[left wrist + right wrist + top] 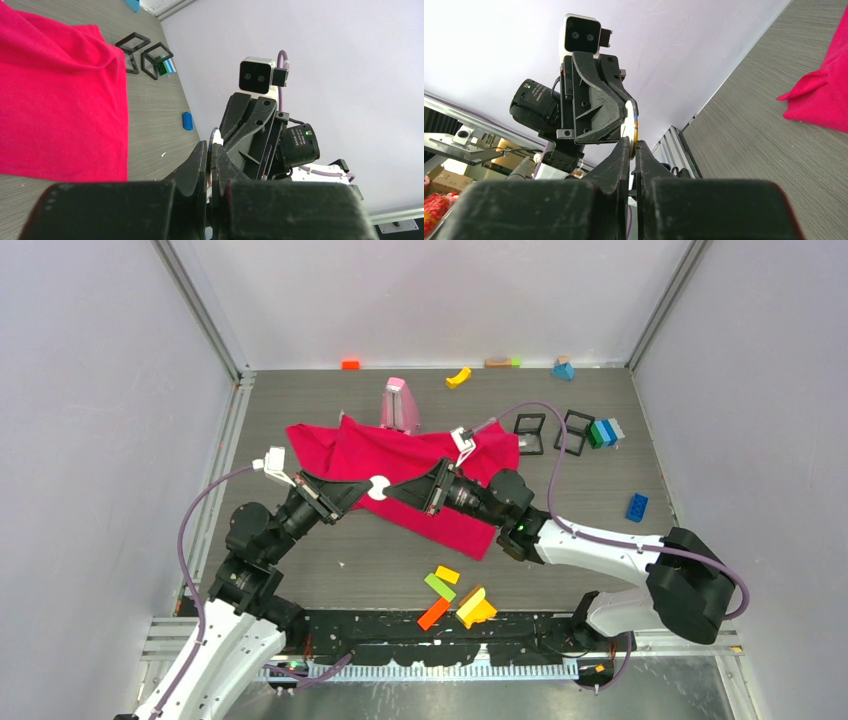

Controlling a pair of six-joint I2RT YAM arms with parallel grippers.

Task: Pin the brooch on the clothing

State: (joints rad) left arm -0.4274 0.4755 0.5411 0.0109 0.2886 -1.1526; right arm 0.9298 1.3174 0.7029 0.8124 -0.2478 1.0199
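The clothing (365, 452) is a crimson-pink T-shirt spread wrinkled on the grey table, also seen in the left wrist view (50, 100) and the right wrist view (824, 95). The brooch (378, 487), a small white round disc, is held in the air above the shirt's near part. My left gripper (364, 490) is shut on it from the left. My right gripper (393, 490) pinches its other edge from the right. Edge-on, the brooch (216, 136) sticks out between the left fingertips. In the right wrist view the brooch (633, 125) shows a golden rim between that gripper's tips.
A pink object (400, 405) stands behind the shirt. Two black frames (530, 433) and green-blue blocks (603, 432) lie to the right, with a blue block (637, 506) nearer. Coloured blocks (455, 600) sit near the front edge. More small blocks line the back wall.
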